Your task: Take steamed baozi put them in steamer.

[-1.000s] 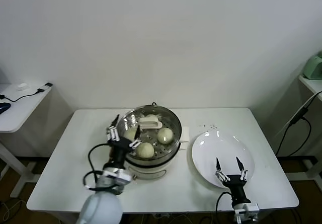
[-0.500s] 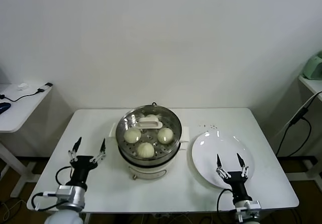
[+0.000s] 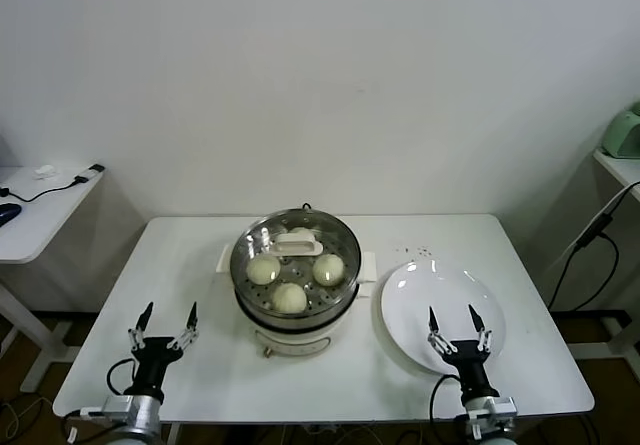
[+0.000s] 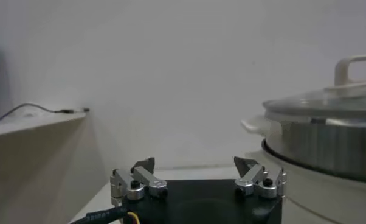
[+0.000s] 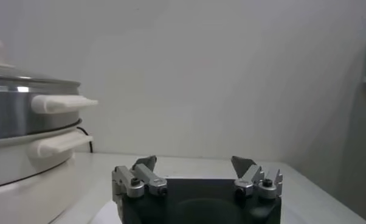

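Observation:
Four cream-white baozi (image 3: 290, 296) show inside the shiny steel steamer (image 3: 296, 319) at the table's middle, under a round glass lid with a white handle (image 3: 299, 244). The steamer's side also shows in the left wrist view (image 4: 329, 146) and the right wrist view (image 5: 25, 140). My left gripper (image 3: 166, 319) is open and empty, low near the table's front left, apart from the steamer. My right gripper (image 3: 453, 320) is open and empty over the front part of the white plate (image 3: 420, 290).
A white side table (image 3: 40, 205) with a cable stands at the far left. A green object (image 3: 625, 133) sits on a shelf at the far right. The wall is close behind the table.
My left gripper has pulled away from the steamer's left rim, down and to the left, to the table's front left. The right gripper has barely moved.

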`<state>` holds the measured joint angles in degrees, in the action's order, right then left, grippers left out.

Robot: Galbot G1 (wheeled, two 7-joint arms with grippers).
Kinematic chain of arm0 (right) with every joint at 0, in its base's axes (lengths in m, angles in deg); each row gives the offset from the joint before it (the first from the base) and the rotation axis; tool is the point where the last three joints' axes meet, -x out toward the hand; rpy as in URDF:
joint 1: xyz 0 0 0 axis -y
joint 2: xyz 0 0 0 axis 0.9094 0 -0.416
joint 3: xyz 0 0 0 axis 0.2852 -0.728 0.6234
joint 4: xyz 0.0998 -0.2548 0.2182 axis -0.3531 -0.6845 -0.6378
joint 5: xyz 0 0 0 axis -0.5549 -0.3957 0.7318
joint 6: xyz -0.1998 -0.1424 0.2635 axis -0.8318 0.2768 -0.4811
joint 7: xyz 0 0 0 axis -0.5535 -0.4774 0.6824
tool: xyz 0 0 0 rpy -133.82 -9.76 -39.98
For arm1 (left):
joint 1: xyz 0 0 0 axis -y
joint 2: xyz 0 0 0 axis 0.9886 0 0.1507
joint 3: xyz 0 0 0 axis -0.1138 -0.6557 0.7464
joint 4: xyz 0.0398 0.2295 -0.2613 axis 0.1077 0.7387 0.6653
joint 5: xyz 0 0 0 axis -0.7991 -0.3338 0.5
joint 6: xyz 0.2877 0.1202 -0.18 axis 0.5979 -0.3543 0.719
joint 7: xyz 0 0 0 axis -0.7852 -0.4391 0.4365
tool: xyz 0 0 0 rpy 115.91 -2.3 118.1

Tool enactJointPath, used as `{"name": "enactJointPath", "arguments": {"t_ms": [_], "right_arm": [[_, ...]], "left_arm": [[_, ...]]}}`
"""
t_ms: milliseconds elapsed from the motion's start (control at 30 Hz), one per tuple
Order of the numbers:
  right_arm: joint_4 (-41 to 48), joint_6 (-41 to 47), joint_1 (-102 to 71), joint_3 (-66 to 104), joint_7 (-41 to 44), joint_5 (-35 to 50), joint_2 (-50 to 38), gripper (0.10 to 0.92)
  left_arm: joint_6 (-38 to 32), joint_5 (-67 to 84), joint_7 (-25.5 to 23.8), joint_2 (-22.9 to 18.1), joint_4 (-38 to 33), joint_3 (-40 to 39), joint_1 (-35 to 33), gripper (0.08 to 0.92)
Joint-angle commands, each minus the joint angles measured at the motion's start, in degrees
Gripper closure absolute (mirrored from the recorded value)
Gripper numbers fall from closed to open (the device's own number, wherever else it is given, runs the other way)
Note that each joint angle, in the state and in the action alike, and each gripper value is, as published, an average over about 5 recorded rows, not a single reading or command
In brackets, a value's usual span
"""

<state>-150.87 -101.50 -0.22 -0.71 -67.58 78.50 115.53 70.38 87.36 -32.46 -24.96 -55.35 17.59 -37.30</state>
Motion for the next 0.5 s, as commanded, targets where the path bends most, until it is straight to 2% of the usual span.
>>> {"name": "enactJointPath", "arguments": {"t_ms": [33, 500], "right_arm": [[0.0, 0.1, 0.0, -0.1, 0.2, 0.2, -0.1, 0.203], [0.4, 0.3, 0.2, -0.5, 0.4, 0.1, 0.2, 0.202]], "left_arm": [[-3.5, 1.7, -0.7, 0.0, 3.6, 0.0, -0.6, 0.177], [-4.0, -0.1, -0.7, -0.2, 3.0, -0.6, -0.9, 0.177]]}}
